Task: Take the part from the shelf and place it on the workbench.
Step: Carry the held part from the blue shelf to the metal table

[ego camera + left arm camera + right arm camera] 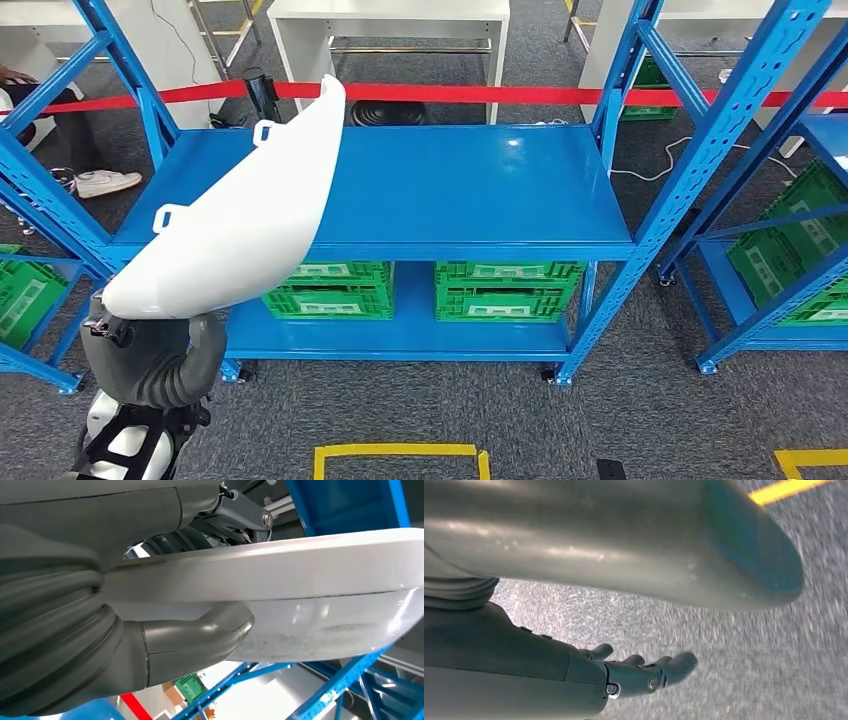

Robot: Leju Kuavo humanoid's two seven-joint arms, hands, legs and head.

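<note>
Your left hand (150, 345) already has the part (240, 215) — a long white curved shell with small tabs along one edge. The grip sits at the part's near, wider end: in the left wrist view the thick thumb (220, 627) presses up against the underside while the darker fingers (200, 527) lie over the top face, so the shell is clamped between them. From that hold the long axis runs up and away from the hand, slanting toward the robot's right, and the narrow far tip hangs above the back edge of the blue shelf (450, 190). Almost all of the part's length is cantilevered beyond the hand, so any turn of the wrist will sweep the tip through a wide arc near the shelf's blue uprights.

Your right hand (644, 672) hangs over the grey carpet with its fingers extended and apart, holding nothing — it is well away from the part.

The part looks lifted free of the shelf deck, though the head view cannot quite settle whether the tip still brushes anything behind. No worktop is identifiable for certain here; the carry to it is the step left, and it falls to the left arm.
</note>
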